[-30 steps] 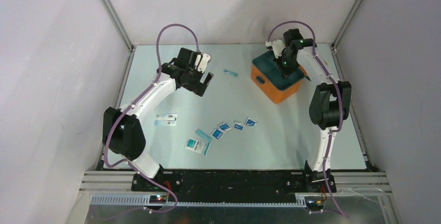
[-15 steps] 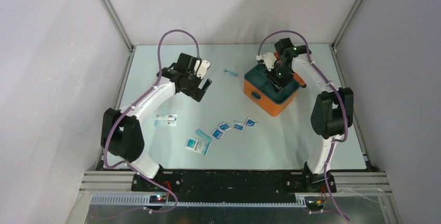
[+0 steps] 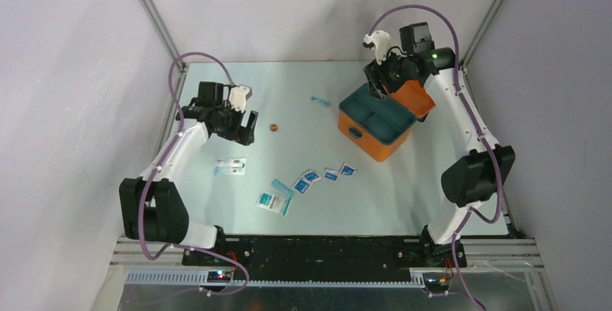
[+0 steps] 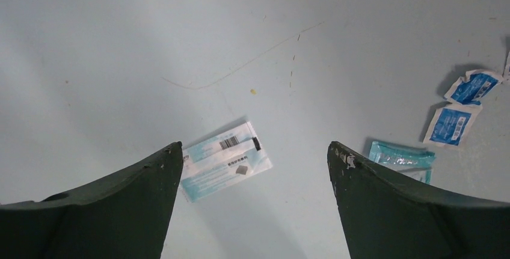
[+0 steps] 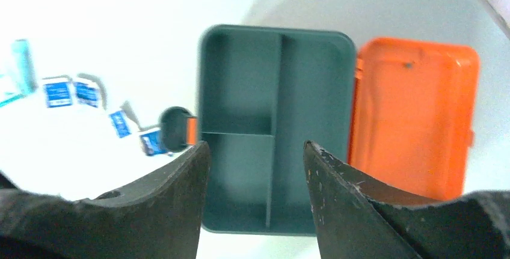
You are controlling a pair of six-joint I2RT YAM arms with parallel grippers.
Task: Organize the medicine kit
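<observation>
The medicine kit (image 3: pixel 363 140) is an orange case standing at the back right of the table. Its orange lid (image 3: pixel 415 97) hangs open to the right, baring the empty dark teal divided tray (image 3: pixel 379 117). My right gripper (image 3: pixel 378 86) hovers above the kit's far edge, open and holding nothing. In the right wrist view the tray (image 5: pixel 240 79) and lid (image 5: pixel 415 109) lie below the open right gripper (image 5: pixel 256 143). My left gripper (image 3: pixel 242 128) is open over the table's left side. In its wrist view the left gripper (image 4: pixel 254 146) hangs above a white-and-blue packet (image 4: pixel 225 160).
Several small blue-white sachets (image 3: pixel 330 174) lie in a row at mid-table, with a teal packet (image 3: pixel 281 186) and a larger packet (image 3: pixel 274 203) nearer me. The white packet (image 3: pixel 230 167) lies left. A small orange round piece (image 3: pixel 273 128) and a blue strip (image 3: pixel 320 100) lie farther back.
The right gripper has opened and lifted back from the kit, whose lid now lies open. The left arm has swung left. A small orange round piece now shows on the table.
</observation>
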